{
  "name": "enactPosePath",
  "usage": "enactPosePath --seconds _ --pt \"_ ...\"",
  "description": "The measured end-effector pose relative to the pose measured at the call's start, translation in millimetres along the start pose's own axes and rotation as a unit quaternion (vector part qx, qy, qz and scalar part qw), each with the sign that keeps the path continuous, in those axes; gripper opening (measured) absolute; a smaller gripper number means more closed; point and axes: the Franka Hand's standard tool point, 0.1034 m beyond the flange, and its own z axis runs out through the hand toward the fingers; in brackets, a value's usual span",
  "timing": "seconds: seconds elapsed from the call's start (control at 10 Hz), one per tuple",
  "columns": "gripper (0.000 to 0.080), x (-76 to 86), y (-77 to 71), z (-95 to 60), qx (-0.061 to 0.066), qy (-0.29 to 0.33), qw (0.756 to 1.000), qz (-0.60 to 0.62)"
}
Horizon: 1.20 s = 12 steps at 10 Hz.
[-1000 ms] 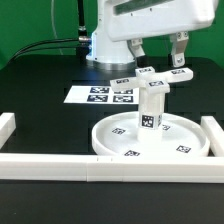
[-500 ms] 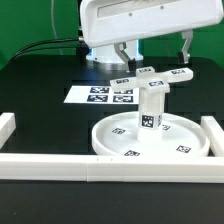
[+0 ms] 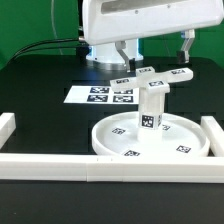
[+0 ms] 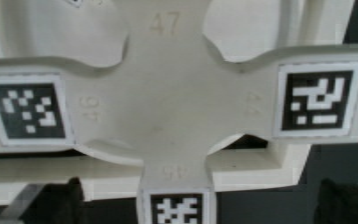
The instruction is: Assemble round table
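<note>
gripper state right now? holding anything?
Gripper: open, jaws spread wide, holding nothing. It hovers above the cross-shaped piece, which sits on top of the post.

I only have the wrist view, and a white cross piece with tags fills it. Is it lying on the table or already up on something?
Observer: The cross piece sits on top of the post, which stands upright on the round disc.
Operator: Am I gripping it?
Observer: No. The gripper hangs open above it, one jaw on each side, and holds nothing.
Operator: Anything close around the disc?
Observer: A white border bar runs close along the disc's front edge. I cannot tell whether they touch.
</note>
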Motion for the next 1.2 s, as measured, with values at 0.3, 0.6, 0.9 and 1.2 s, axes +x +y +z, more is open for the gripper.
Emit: enactPosePath --seconds 0.3,0.6,0.9,1.2 --pt "0.0649 -6.0 -1.0 1.7 0.008 -0.026 0.98 -0.199" --pt "0.0649 -10.9 -0.3 6.3 0.019 -0.05 0.952 -0.301" --pt "0.0649 -12.4 3.0 7.3 0.017 -0.054 0.939 -0.338" --pt "0.0649 -15.1 0.4 13.6 0.016 -0.056 0.946 -0.32"
